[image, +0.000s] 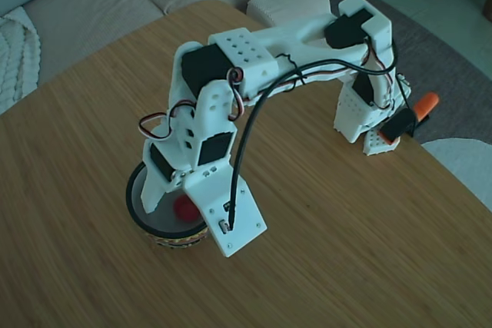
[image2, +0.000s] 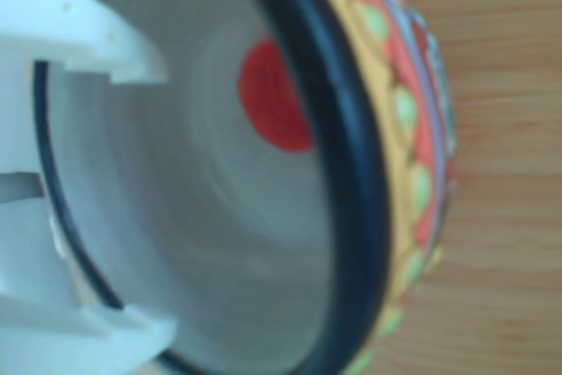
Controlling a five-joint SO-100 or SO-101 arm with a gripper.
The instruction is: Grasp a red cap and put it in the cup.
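Looks like you're basically wrapping up: the cap [image2: 274, 98] is lying inside the cup [image2: 351, 129], toward 1 o'clock on the floor in the other view, close to the wall. Your claw [image2: 145, 204] is hanging over the mouth with both fingers [image2: 97, 37] spread and nothing between them, so it's released. In the fixed view the arm is covering most of the cup at 7 o'clock on the worktop [image: 346, 251]. I'd say the next move is just lifting straight up so you're not clipping the rim.
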